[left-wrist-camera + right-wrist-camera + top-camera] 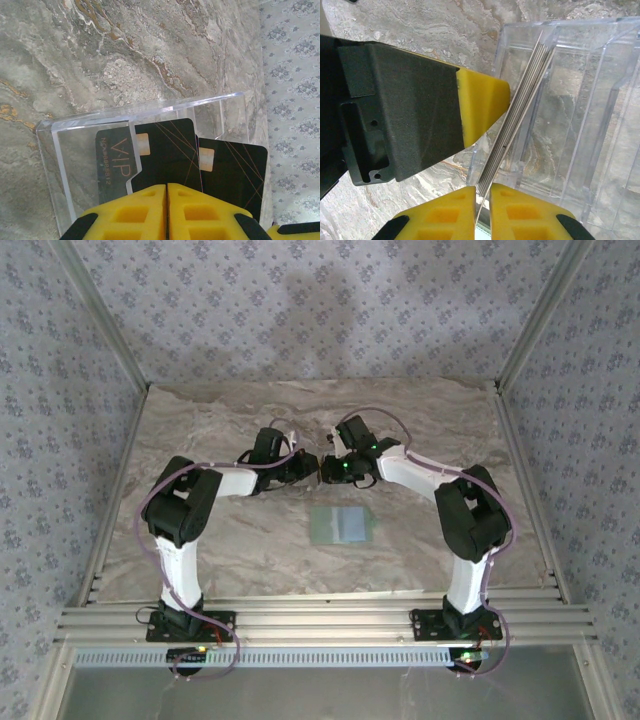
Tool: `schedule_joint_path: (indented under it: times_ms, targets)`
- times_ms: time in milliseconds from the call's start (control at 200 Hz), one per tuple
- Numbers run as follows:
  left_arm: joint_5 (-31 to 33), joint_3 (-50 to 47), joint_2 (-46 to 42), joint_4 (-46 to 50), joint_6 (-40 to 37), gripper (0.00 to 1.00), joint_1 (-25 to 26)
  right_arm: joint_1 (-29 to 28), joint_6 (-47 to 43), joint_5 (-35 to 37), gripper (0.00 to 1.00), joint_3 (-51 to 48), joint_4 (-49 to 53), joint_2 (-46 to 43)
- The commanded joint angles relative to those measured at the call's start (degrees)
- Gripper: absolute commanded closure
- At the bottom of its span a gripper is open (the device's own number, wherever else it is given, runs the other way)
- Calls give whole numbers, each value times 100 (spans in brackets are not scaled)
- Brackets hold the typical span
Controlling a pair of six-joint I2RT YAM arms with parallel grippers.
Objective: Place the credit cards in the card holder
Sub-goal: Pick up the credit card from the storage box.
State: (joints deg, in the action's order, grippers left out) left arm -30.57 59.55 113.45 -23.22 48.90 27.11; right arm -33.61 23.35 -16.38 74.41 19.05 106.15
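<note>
Several credit cards stand on edge in a clear plastic box (150, 107). Two black cards (170, 152) with gold chips, the front one marked "VIP", face the left wrist camera. My left gripper (167, 186) is shut, its yellow tips against the near face of the front black card. In the right wrist view the card stack (517, 120) is seen edge-on, its lower end running into the narrow gap of my right gripper (483, 190), which is closing on it. The pale grey-green card holder (340, 525) lies flat on the table, nearer the bases than both grippers.
The two grippers (320, 468) meet tip to tip at mid-table. The left gripper's finger (480, 107) and dark body lie just left of the card stack. The clear box (580, 125) has several inner dividers. Patterned walls enclose the marble table (200, 530).
</note>
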Motion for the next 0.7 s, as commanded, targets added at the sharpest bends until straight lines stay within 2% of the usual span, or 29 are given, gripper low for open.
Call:
schedule_joint_path:
  times_ms: [0,215,355,485,699]
  targets:
    - [622,-181,489,890,-188,89,12,3,65,-245,86,-37,53,-165]
    - [554,-170,501,864,-178,89,4,49,207,-53,93,-98,97,-228]
    - [396,-239,374,752,-127,89,-43,52,299,389,99,-135,239,-352]
    - [17,-321,118,579,-95,85,-103,40,398,520,100,-284,161,-568]
    - [-101,-524,-642,726,-143,78,-185,10,520,934,100,-517,120,-1011]
